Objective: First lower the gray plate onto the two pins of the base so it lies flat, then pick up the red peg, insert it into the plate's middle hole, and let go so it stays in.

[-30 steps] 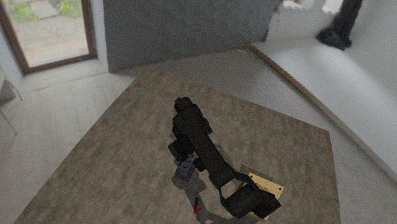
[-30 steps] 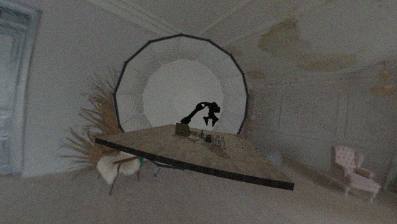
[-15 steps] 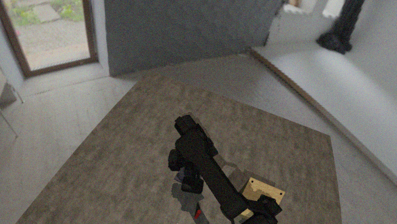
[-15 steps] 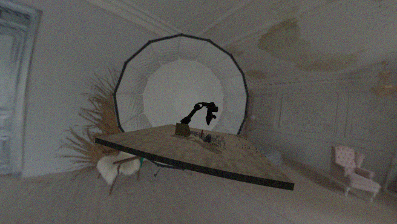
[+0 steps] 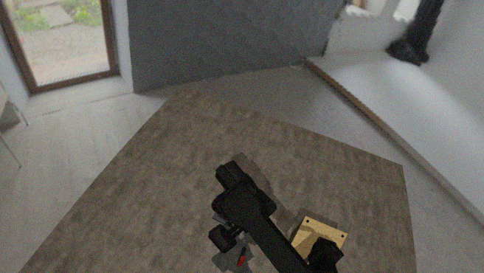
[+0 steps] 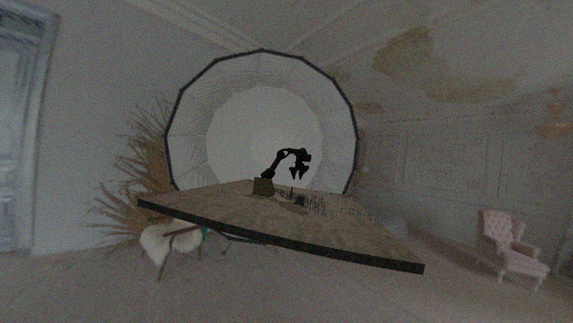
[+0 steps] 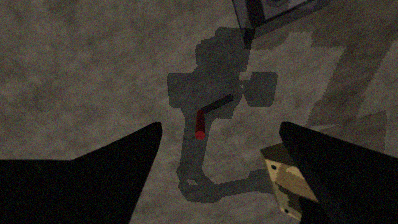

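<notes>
The red peg (image 5: 241, 260) (image 6: 292, 189) (image 7: 200, 122) stands upright on the table, in the arm's shadow. My gripper (image 6: 297, 177) (image 7: 219, 127) is open and empty, high above the table; in the wrist view the peg shows far below, between the fingertips and left of their middle. A gray piece (image 5: 221, 217) (image 7: 287, 9) shows partly beside the arm in the top view and is cut off by the top edge of the wrist view. It is where the plate and base are; whether the plate lies flat on the pins cannot be told. The middle hole is not clearly visible.
The pale wooden mounting block (image 5: 333, 232) (image 6: 264, 187) (image 7: 285, 181) with dark screw heads carries the arm. The arm's black links pass over the table (image 5: 147, 177) (image 6: 245, 214) and hide part of the gray piece in the top view.
</notes>
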`<state>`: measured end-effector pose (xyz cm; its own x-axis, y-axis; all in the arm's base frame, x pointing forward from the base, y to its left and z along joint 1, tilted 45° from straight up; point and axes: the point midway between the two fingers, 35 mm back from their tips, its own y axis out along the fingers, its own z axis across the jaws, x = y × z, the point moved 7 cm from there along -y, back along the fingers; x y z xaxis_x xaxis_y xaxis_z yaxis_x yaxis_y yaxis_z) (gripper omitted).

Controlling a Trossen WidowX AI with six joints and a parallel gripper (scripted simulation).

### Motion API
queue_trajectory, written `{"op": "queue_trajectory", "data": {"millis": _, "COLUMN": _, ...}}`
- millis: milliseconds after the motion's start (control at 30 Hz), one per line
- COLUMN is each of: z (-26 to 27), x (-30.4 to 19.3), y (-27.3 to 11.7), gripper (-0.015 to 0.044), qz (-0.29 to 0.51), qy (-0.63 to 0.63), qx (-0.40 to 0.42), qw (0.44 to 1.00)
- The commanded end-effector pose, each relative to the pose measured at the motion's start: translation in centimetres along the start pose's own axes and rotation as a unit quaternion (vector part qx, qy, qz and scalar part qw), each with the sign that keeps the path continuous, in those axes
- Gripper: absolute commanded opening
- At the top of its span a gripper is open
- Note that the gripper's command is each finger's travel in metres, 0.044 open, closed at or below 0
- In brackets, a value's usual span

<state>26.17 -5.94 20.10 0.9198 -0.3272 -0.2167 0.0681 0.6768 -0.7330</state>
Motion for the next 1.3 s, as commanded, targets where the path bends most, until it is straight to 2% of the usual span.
{"op": "queue_trajectory", "data": {"millis": 0, "z": 1.6, "x": -5.1, "y": 1.1, "gripper": 0.044, "qz": 0.021, "qy": 0.313, "qx": 0.003, "qw": 0.95}}
{"op": "queue_trajectory", "data": {"millis": 600, "z": 1.5, "x": -5.0, "y": 1.1, "gripper": 0.044, "qz": 0.021, "qy": 0.313, "qx": 0.003, "qw": 0.95}}
{"op": "queue_trajectory", "data": {"millis": 767, "z": 1.6, "x": -5.1, "y": 3.9, "gripper": 0.044, "qz": 0.021, "qy": 0.312, "qx": 0.003, "qw": 0.95}}
{"op": "queue_trajectory", "data": {"millis": 1267, "z": 1.6, "x": -5.1, "y": 6.1, "gripper": 0.044, "qz": 0.021, "qy": 0.312, "qx": 0.003, "qw": 0.95}}
